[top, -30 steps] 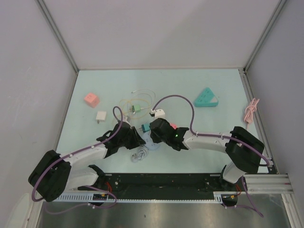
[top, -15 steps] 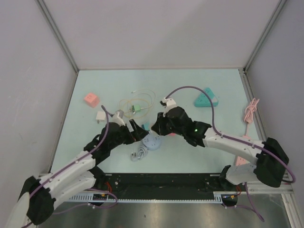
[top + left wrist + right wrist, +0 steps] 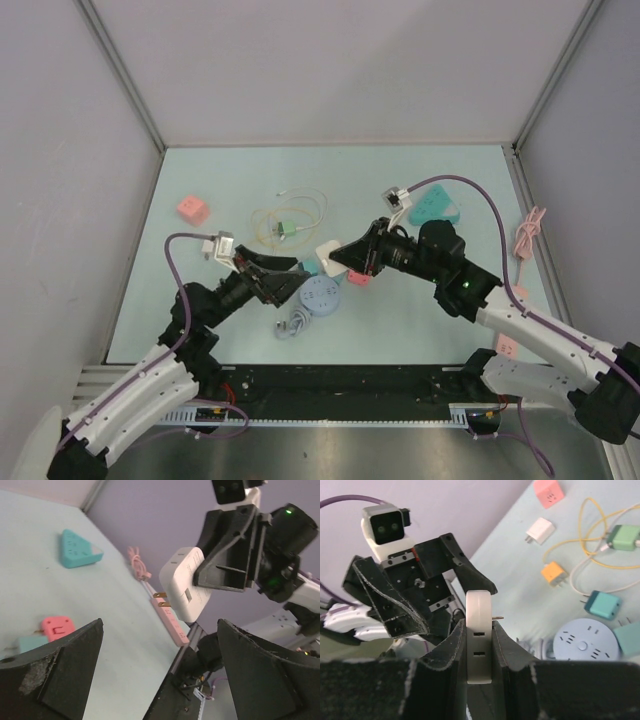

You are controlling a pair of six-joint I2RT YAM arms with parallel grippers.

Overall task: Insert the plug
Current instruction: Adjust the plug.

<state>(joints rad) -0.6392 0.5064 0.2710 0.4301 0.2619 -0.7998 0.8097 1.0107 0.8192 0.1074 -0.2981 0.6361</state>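
Currently my right gripper [image 3: 340, 258] has its jaws closed most of the way on the white plug [image 3: 182, 582]. It pinches the plug's flat sides, and the metal prongs [image 3: 161, 598] stick out bare down toward the table. I see the plug held up off the table [image 3: 390, 325], over its middle. From overhead it sits just to the far side of the round blue socket block [image 3: 321, 297], which lies flat on the table with a coiled pale cord [image 3: 292, 324] at its near left. My left gripper [image 3: 294, 274] faces the plug from the left, jaws spread as wide as they go and nothing between them. A small teal plug [image 3: 602, 604] and a pink adapter [image 3: 57, 627] lie beside the round block. Farther off, a teal triangular socket block [image 3: 434, 205] lies to the far right and a pink cube [image 3: 192, 209] to the far left.
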